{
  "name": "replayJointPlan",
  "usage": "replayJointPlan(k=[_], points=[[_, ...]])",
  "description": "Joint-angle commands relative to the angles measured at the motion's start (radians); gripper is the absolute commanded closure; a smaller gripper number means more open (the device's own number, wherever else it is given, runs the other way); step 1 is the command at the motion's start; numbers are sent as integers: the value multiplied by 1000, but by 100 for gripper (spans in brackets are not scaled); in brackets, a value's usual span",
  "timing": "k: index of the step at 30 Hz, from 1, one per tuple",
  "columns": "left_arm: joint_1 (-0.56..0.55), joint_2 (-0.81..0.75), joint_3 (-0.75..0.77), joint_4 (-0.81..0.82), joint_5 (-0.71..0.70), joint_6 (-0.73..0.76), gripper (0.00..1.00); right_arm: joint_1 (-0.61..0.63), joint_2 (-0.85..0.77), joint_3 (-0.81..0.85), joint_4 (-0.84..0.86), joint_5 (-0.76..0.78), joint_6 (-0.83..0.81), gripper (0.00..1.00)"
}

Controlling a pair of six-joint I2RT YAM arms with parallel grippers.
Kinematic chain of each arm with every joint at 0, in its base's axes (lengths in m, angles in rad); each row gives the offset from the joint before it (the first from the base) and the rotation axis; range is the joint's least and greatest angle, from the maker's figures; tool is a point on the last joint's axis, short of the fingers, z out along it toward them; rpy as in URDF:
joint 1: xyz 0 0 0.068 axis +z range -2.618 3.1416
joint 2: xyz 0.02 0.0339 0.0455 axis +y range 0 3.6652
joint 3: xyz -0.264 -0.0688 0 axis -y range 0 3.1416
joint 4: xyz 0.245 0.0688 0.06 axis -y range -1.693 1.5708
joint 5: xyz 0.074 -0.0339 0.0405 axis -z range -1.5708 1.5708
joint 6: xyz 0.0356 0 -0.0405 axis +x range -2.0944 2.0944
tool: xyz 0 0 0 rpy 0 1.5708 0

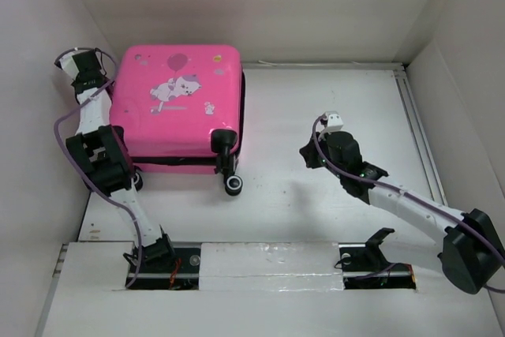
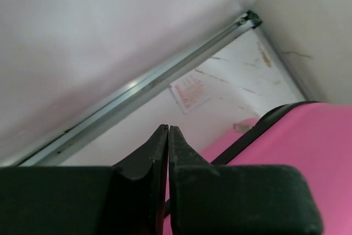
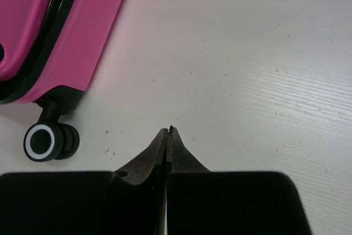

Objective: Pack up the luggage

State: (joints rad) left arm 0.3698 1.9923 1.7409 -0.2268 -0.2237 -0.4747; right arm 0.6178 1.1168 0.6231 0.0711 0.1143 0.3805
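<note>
One piece of luggage (image 1: 177, 108) lay on the white table (image 1: 316, 195): a hot-pink hard-shell suitcase, closed and flat, at the far left with its wheeled end toward the arms' bases. Its glossy top carried one balloon sticker (image 1: 177, 59), one cartoon animal (image 1: 175, 87) and a few smaller stickers too small to read. Three black wheels showed from above: two at the near right corner (image 1: 233, 185), one of them with a white ring, and a third at the near left corner, half hidden behind the left arm. Any fourth wheel could not be made out. The lining was out of sight, since the shell was closed along its dark seam.

Two arms were in view. The left gripper (image 2: 168, 129) was beside the suitcase's far left corner, close to the side wall, its fingers pressed together with nothing between them. Its camera caught only a cut-off pink corner with the black seam, one metal rail (image 2: 137, 89) along the wall's foot and one small paper label (image 2: 190, 93) whose reddish print was illegible.

The right gripper (image 3: 167, 131) hung over bare table, well apart from the suitcase and to its right, fingers likewise together and holding nothing. Its camera showed the pink edge cropped at the upper left and one white-ringed wheel.
</note>
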Motion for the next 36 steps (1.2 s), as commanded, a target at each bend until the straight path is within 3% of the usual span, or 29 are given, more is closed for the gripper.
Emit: replayJointPlan(k=[1, 4, 9, 13, 16, 23, 27, 32, 36], points=[[-153, -67, -234, -18, 210, -36, 100, 10, -5, 63, 16, 74, 0, 100], [-187, -137, -358, 64, 279, -112, 100, -6, -5, 82, 16, 116, 29, 100], [-282, -301, -598, 234, 375, -261, 100, -79, 109, 159, -4, 107, 38, 90], [-415, -421, -699, 267, 308, -327, 100, -164, 205, 222, -4, 88, 47, 84], [-509, -548, -855, 372, 268, -370, 100, -222, 276, 257, -13, 62, 29, 83], [-566, -751, -1185, 514, 264, -420, 100, -302, 469, 397, -5, -114, -19, 77], [-655, -855, -1300, 481, 170, -432, 100, -245, 619, 565, -19, -237, -51, 77], [-798, -974, -1393, 472, 87, -504, 100, -188, 800, 930, -163, -341, -95, 82], [-934, -992, -1420, 472, 28, -556, 100, -178, 899, 1174, -255, -380, -106, 79]])
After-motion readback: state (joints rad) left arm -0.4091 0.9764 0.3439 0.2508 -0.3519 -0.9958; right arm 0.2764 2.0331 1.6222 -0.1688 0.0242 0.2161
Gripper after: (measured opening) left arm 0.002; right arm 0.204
